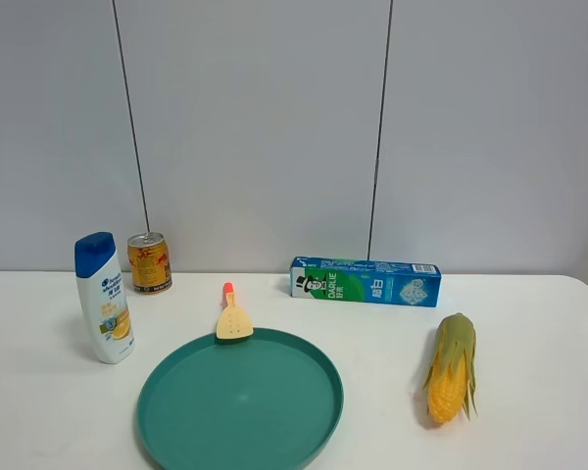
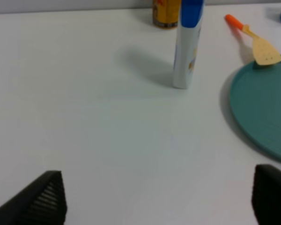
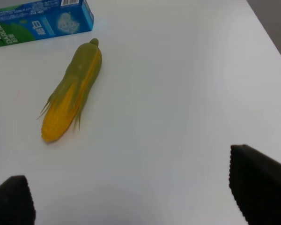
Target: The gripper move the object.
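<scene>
The small gold can (image 1: 149, 262) with red markings and a silver top stands at the back left of the white table, behind the white, blue-capped shampoo bottle (image 1: 104, 298). In the left wrist view only the can's lower part (image 2: 166, 13) shows, beside the bottle (image 2: 187, 43). Neither gripper shows in the exterior high view. My left gripper (image 2: 159, 199) is open and empty, well short of the bottle and can. My right gripper (image 3: 131, 197) is open and empty over bare table near the corn cob (image 3: 74, 90).
A teal round plate (image 1: 240, 401) lies front centre, with a yellow spatula with an orange handle (image 1: 232, 316) resting on its far rim. A blue-green toothpaste box (image 1: 366, 281) lies at the back. The corn cob (image 1: 452, 367) lies at the right.
</scene>
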Available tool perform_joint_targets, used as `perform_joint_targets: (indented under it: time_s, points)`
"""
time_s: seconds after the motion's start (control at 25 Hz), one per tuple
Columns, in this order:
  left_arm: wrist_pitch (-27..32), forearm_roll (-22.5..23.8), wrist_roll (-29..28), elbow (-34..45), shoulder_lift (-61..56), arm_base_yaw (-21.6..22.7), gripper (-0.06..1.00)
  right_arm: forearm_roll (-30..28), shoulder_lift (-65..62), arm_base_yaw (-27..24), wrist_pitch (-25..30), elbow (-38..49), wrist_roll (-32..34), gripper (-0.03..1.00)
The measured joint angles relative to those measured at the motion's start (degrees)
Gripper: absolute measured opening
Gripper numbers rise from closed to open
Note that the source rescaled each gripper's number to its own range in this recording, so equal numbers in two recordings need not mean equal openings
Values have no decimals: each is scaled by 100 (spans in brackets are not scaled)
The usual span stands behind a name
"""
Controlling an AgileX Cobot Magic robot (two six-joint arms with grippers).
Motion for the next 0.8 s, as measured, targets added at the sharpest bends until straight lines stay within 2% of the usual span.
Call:
perform_joint_targets:
  time_s: [0.8]
  points:
    - [2,0,0,0,-4,0,44,0,0,0,0,0,0,100]
